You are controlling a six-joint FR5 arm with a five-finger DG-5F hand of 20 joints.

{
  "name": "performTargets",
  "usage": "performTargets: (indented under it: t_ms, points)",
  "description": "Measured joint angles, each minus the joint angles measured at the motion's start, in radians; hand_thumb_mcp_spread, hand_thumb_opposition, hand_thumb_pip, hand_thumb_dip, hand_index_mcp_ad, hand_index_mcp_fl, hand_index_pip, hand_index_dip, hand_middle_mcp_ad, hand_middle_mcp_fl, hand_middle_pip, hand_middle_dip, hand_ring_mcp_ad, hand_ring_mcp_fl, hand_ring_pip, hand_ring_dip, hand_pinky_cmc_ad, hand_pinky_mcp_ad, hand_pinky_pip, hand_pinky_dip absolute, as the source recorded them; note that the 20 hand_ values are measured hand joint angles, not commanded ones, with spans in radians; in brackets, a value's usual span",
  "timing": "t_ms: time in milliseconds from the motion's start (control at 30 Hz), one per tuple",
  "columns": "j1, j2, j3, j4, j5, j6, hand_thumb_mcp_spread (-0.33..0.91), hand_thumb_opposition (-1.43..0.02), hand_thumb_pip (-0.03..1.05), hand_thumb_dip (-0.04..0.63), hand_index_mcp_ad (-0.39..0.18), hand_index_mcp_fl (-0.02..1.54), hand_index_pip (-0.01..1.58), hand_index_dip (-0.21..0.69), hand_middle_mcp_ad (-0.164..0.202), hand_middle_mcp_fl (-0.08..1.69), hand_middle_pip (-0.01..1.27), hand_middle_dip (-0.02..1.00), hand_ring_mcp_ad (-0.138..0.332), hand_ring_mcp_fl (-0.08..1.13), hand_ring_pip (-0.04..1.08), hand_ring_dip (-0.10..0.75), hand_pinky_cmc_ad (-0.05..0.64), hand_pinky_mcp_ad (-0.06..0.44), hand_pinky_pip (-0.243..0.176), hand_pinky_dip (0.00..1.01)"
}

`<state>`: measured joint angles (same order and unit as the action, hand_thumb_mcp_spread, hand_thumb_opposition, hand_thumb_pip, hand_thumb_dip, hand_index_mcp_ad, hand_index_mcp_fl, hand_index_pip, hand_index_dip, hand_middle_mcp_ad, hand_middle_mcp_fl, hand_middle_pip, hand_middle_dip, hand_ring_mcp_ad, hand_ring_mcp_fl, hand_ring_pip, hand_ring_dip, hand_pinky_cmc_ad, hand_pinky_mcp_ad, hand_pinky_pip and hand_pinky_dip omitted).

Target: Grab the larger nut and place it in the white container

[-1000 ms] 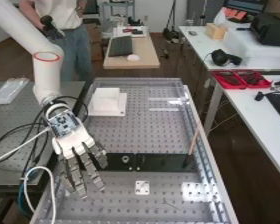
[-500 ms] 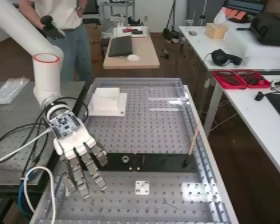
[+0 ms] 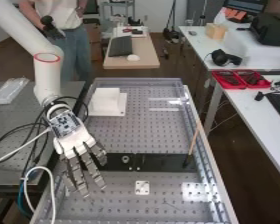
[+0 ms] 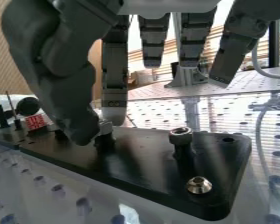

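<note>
Far left in the high view, the hand (image 3: 73,137) is held over the near end of the black bar (image 3: 157,162). Fingers long and mostly straight; nothing seen gripped. Smaller nut (image 4: 180,134) seated on its own peg, just beside the target.

Next along, the larger nut (image 4: 105,128): perched on a dark peg (image 4: 105,142) of the bar, close by the thumb (image 4: 67,95). Whether it is touched cannot be told. Metal, so judged rigid, light for such a hand, not easily harmed. Smooth sides may be slippery; a skewed pinch could make it bind or spin. Best taken by opposite sides of its rim, thumb against fingertip, pads level, then drawn straight up until the peg is cleared. Low pressure is thought enough; the smaller nut should not be brushed.

Farther up the bench, the white container (image 3: 105,102), where a low release would be wanted, bouncing being likely.

To the right, the thin wooden stick (image 3: 125,159), upright on the bar, to be left alone.
</note>
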<state>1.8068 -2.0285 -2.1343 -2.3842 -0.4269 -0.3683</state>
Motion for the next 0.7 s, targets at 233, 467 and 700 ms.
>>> performTargets:
  t_ms: [233,467,700]
  points:
    - [0.0,-0.003,0.001,0.001,-0.002,0.004,0.35,-0.88,0.78,0.204,-0.11,0.17,1.56,0.007,0.068,0.01,0.12,0.22,0.178,0.0,0.18,0.108,0.346,0.304,-0.124,0.68]
    - [0.001,0.0,-0.011,0.046,0.0,-0.03,0.36,-0.88,0.77,0.202,-0.11,0.21,1.55,0.0,0.068,0.01,0.12,0.22,0.178,0.0,0.18,0.108,0.346,0.304,-0.124,0.68]
    - [-0.002,0.007,-0.019,0.081,-0.005,-0.062,0.35,-0.9,0.74,0.202,-0.105,0.32,1.54,-0.003,0.068,0.01,0.13,0.22,0.176,0.0,0.18,0.108,0.346,0.3,-0.124,0.68]
